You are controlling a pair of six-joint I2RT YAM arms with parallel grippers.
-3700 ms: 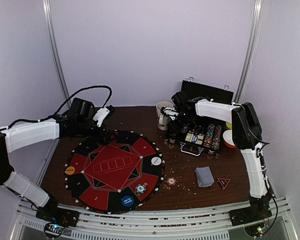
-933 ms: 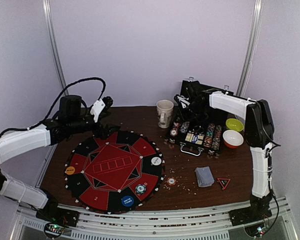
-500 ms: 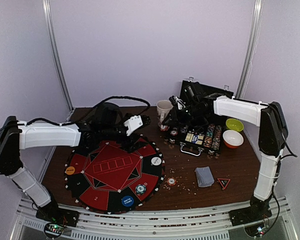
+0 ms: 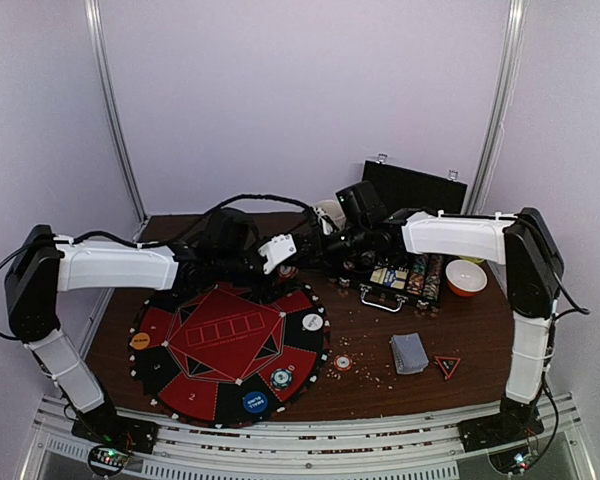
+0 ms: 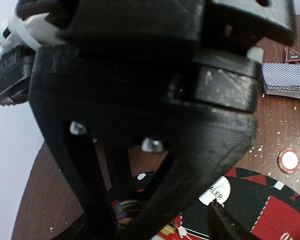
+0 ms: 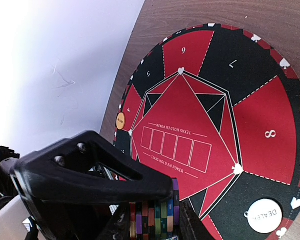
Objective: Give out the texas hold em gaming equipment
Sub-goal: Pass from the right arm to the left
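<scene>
The dark brown wooden table carries a round red-and-black felt poker mat on its left half. Both white arms reach over the mat's far edge and meet there.

The right gripper hangs above the mat's far right rim. Its fingers are clamped on a short stack of striped-edge poker chips, held edge-on between them. The left gripper sits just beside it, over the same rim. The right arm's fingers fill the left wrist view, so I cannot tell whether the left jaws stand apart or closed.

Beyond the mat's far right side stands an open black chip case with rows of chips inside. An orange bowl sits on the side of the case away from the mat.

Right of the mat, a deck of grey-blue-backed playing cards lies on the wood. A small red-and-black triangle lies just past the deck.

A white round dealer disc rests on the mat's right rim, an orange disc on its left rim, and a blue disc on its near rim. One loose chip lies on the mat beside the blue disc. A red-edged chip lies on the wood just off the mat's right edge.
</scene>
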